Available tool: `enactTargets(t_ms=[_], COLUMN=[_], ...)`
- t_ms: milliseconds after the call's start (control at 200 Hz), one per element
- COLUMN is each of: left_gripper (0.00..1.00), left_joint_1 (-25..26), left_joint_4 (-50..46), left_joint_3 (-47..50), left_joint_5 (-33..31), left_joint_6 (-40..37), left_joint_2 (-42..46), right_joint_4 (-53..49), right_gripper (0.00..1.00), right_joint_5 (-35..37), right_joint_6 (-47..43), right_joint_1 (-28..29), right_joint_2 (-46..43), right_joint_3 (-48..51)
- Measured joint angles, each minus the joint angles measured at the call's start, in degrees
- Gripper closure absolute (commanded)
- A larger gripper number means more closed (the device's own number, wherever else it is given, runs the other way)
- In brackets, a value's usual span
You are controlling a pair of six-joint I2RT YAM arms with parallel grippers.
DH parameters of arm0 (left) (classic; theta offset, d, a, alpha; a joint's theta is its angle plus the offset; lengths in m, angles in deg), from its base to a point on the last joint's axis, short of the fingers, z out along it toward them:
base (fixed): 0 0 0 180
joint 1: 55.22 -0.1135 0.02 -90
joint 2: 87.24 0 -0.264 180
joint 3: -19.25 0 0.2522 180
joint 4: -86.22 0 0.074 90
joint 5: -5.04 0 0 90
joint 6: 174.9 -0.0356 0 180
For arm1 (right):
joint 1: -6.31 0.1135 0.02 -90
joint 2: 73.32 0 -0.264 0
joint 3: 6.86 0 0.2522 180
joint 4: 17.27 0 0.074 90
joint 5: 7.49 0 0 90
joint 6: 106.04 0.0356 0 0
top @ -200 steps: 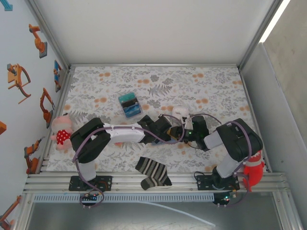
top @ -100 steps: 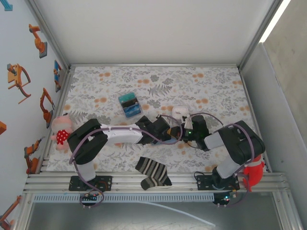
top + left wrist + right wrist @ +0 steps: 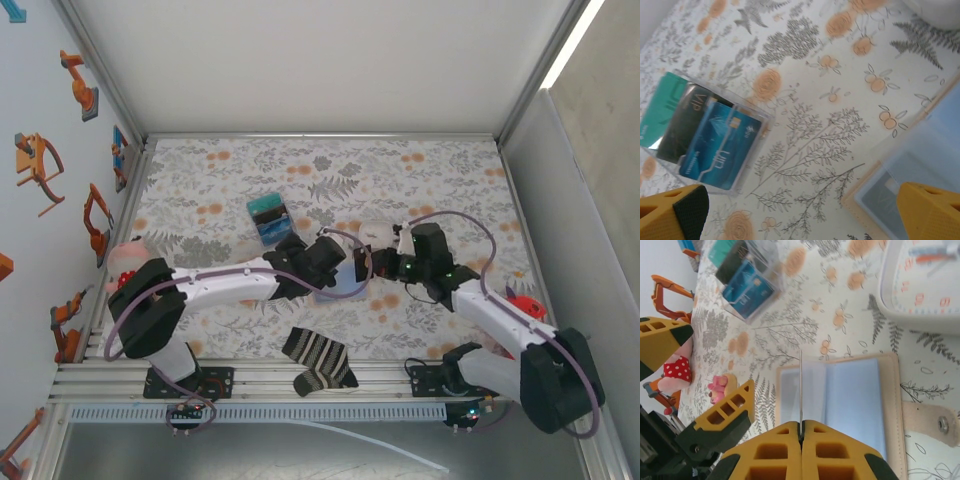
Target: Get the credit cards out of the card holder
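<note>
From above, both arms crowd over the floral desk (image 3: 450, 180), hiding what lies beneath. Left wrist view: left fingers (image 3: 927, 212) released wide, beside the tan bifold card holder (image 3: 920, 160), which is cut off at the frame edge. Right wrist view: right fingers (image 3: 830, 450) clenched on a thin credit card (image 3: 800, 385), edge-on, standing over the open card holder.

Striped sock (image 3: 318, 360) at the near edge, clear box (image 3: 271, 220) farther back, white clock (image 3: 375, 232) to its right, pink plush (image 3: 127, 252) far left.
</note>
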Motion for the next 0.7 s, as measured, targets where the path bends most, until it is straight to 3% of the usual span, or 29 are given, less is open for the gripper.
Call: enactTargets(t_ms=[205,341,511,696], left_gripper=[0.03,0.03,0.03,0.03], left_joint_1=[-0.5,-1.97,-7.48,-10.67], left_joint_4=[0.68,2.84,6.71,8.04], left_joint_3=[2.6,6.38,11.65,13.88], left_joint_5=[-1.25,1.29,12.35,25.64], left_joint_6=[2.16,3.13,4.22,1.86], left_joint_2=[10.49,19.37,29.92,35.98], right_joint_4=[-7.02,-8.74,-10.4,-16.65], right_gripper=[1.0,1.0,1.0,1.0], right_joint_5=[-0.68,-2.82,-6.05,-7.28], right_joint_6=[-5.4,-8.68,-13.66,-22.51], right_joint_1=[0.07,0.46,3.1,10.38], right_joint_2=[-7.87,-10.34,-9.94,-4.24], right_joint_3=[-2.05,-3.87,-8.46,-17.18])
